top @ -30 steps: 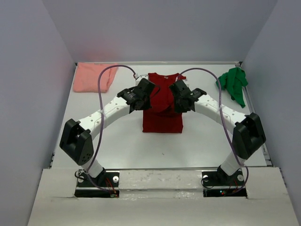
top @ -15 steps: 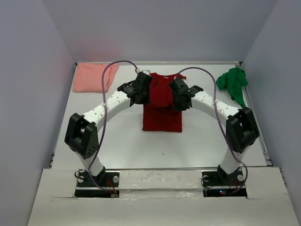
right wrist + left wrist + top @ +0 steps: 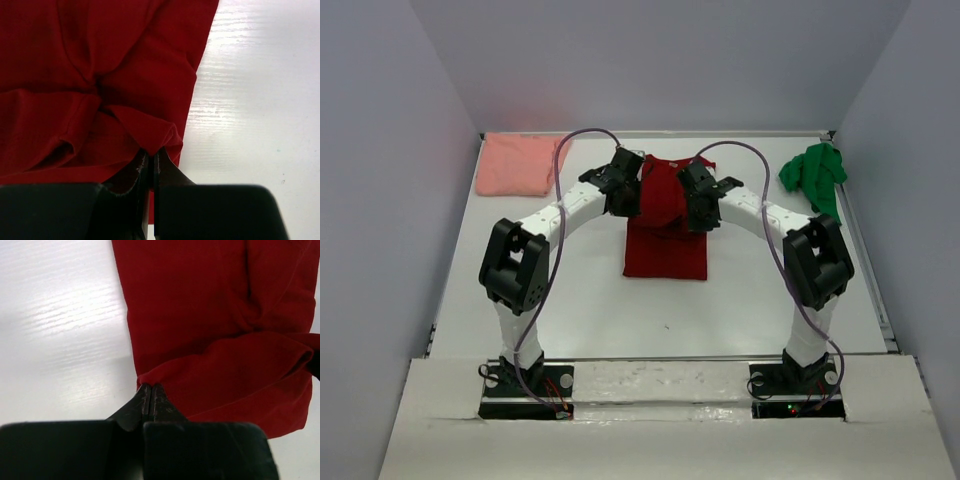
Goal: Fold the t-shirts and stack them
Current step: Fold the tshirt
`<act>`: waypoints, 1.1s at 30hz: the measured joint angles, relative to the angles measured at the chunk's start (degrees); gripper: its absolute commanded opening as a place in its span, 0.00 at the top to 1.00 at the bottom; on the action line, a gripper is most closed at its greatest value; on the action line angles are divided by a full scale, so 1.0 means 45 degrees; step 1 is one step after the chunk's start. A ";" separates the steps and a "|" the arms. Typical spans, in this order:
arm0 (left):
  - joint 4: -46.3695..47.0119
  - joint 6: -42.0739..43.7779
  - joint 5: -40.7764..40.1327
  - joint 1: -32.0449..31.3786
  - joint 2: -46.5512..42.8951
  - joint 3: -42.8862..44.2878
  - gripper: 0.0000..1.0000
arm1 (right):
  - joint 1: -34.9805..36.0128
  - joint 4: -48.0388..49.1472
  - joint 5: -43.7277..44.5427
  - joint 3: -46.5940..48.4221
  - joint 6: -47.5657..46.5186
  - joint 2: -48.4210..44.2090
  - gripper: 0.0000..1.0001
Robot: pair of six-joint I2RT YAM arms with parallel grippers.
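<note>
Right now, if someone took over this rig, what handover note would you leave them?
Left gripper: shut on the dark red t-shirt, pinching a fold at its left edge.
Right gripper: shut on the same shirt's right edge.
Red shirt lies in the middle, partly folded. Pink t-shirt is flat at far left, apparently folded. Green t-shirt is crumpled at far right.
Left to do: finish the red fold, fold the green, stack all three.

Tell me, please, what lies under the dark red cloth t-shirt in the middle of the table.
Only the white tabletop shows around the edges of the dark red cloth t-shirt, and its own lower layer shows beneath the raised fold. Whatever lies directly under the cloth is covered.
</note>
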 measured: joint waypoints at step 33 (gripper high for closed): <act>-0.0257 0.0967 0.1214 0.0466 0.3973 0.4478 0.39 | -0.1384 0.0107 -0.0243 0.3283 -0.1545 0.2715 0.38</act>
